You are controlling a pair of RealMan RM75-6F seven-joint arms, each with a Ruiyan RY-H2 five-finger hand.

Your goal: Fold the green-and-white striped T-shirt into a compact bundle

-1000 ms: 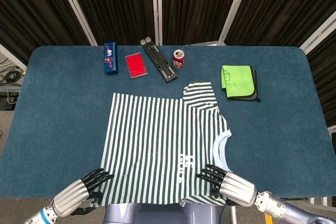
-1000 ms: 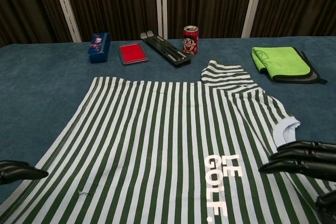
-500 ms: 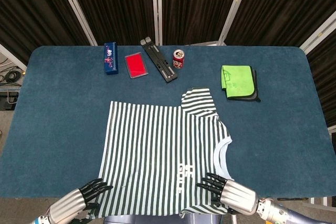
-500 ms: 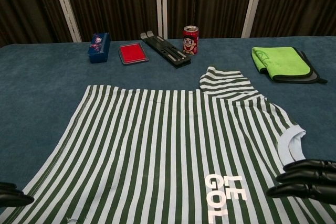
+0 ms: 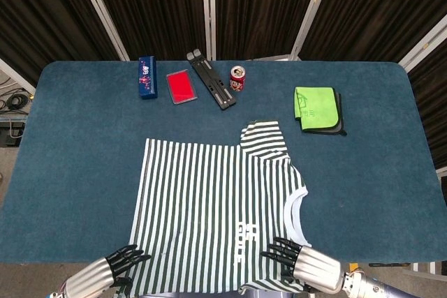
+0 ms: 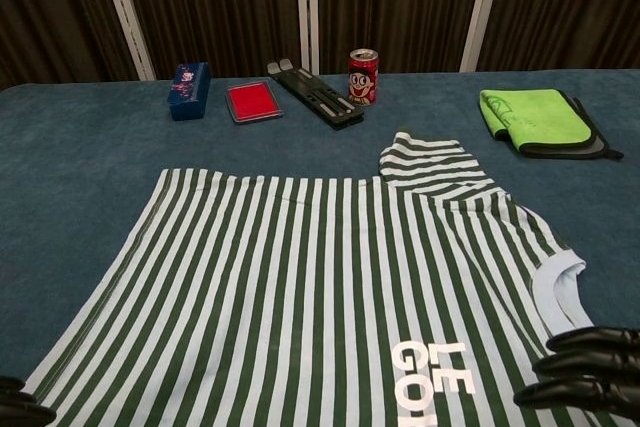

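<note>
The green-and-white striped T-shirt (image 5: 216, 204) lies flat on the blue table (image 5: 70, 144), collar to the right, one sleeve folded up at the far side, its near edge hanging over the table's front. My left hand (image 5: 112, 270) holds the shirt's near left corner, fingers on top of the cloth. My right hand (image 5: 297, 262) grips the near right part below the collar, fingers spread over the stripes. In the chest view only dark fingertips show: the right hand (image 6: 585, 372) beside the white lettering, the left hand (image 6: 15, 409) at the bottom corner. Both thumbs are hidden.
Along the far side stand a blue box (image 5: 145, 77), a red flat case (image 5: 180, 86), a black folding stand (image 5: 211, 79) and a red can (image 5: 238, 78). A folded green cloth (image 5: 318, 108) lies at the far right on a dark pad.
Both hands have drawn back toward me, and the shirt has slid with them toward the table's front edge. The folded sleeve now lies farther from the can.
</note>
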